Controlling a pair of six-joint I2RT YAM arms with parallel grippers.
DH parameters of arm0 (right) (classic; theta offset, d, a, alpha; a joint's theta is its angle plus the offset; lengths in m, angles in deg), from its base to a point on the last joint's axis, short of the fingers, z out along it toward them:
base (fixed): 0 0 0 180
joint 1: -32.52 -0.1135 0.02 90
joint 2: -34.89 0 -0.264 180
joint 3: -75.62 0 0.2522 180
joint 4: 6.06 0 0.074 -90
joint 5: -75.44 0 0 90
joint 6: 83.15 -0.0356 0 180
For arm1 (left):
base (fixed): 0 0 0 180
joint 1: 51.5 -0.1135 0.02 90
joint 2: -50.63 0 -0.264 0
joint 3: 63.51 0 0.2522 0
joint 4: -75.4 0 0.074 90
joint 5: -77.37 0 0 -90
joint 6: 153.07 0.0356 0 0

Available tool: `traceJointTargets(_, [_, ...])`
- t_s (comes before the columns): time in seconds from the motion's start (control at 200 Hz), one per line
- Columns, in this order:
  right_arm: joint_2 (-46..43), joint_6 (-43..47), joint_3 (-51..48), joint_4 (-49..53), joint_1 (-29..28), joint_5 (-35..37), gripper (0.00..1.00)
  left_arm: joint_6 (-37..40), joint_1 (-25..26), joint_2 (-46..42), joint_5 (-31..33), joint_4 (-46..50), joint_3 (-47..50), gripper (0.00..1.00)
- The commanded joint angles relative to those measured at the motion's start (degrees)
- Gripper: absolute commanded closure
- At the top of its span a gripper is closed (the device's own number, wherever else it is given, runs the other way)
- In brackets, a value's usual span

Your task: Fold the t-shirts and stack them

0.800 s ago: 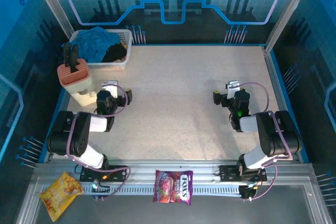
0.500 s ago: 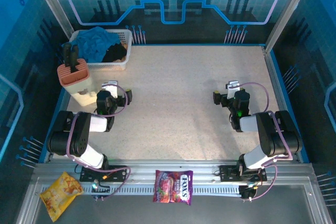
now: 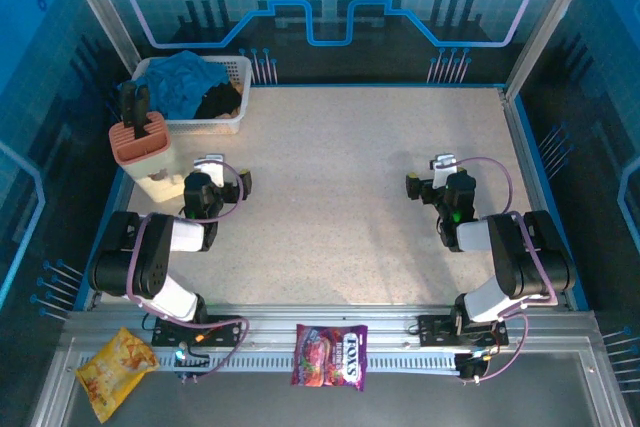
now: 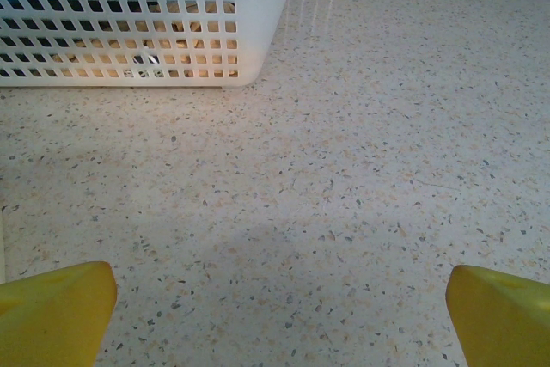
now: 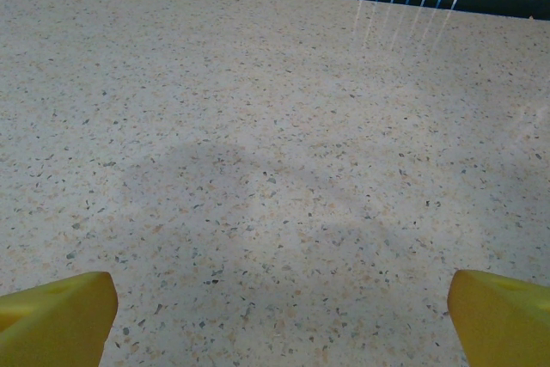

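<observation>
Two t-shirts lie bunched in the white basket [image 3: 238, 73] at the back left: a teal-blue t-shirt [image 3: 185, 75] and a black t-shirt [image 3: 220, 102] beside it. My left gripper [image 3: 210, 165] hovers low over the table in front of the basket, open, nothing between its yellow fingertips [image 4: 56, 311]. In the left wrist view the basket wall [image 4: 146, 32] stands ahead at the upper left. My right gripper [image 3: 442, 165] hovers over the right side of the table, open and empty, its yellow fingertips [image 5: 60, 315] wide over bare speckled tabletop.
An orange-lidded container [image 3: 140, 142] with dark utensils stands left of my left gripper. A purple candy bag [image 3: 330, 355] and a yellow snack bag [image 3: 115, 367] lie on the metal rail at the front. Blue walls enclose the table [image 3: 340, 197].
</observation>
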Motion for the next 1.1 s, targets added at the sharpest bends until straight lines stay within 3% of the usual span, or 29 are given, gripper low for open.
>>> traceJointTargets(0.0, [0.08, 0.05, 1.28, -2.05, -0.54, 0.8, 0.0, -1.28, -0.36, 0.15, -1.44, -0.97, -0.9, 0.01])
traceJointTargets(0.375, [0.08, 0.09, 1.29, -2.18, -0.54, 0.97, 0.0, -1.27, -0.36, 0.12, -1.43, -1.06, -0.94, 0.01])
traceJointTargets(0.445, [-1.88, 0.13, 1.35, -0.81, -1.48, 4.65, 0.0, -1.77, 0.19, -1.93, 3.59, 0.04, -1.0, 0.01])
traceJointTargets(0.515, [-7.25, 1.47, 1.57, 3.73, -3.61, 8.86, 0.0, -1.87, 1.64, -9.67, 9.05, 10.4, -2.86, 0.01])
traceJointTargets(0.6, [-15.3, 2.35, 4.04, 13.75, -7.1, 14.97, 0.0, -7.99, 2.46, -18.62, 15.42, 32.61, -12.23, 0.01])
traceJointTargets(0.666, [-19.91, -0.47, 9.55, 27.83, -7.8, 14.86, 0.0, -11.87, 2.54, -19.99, 17.02, 50.05, -22.22, 0.01])
traceJointTargets(0.746, [-21.77, -4.04, 17.56, 43.46, -7.69, 12.58, 0.0, -16.35, 2.54, -18.04, 18.25, 64.24, -33.05, 0.01])
traceJointTargets(0.951, [-21.15, -7.74, 28.99, 60.55, -8.13, 6.78, 0.0, -19.84, 1.74, -8.21, 16.56, 77.68, -53.06, 0.01])
traceJointTargets(1.091, [-21.37, -9.15, 33.78, 65.55, -8.11, 4.57, 0.01, -18.09, -1.15, 6.7, 11.0, 85.71, -70.91, 0.07])
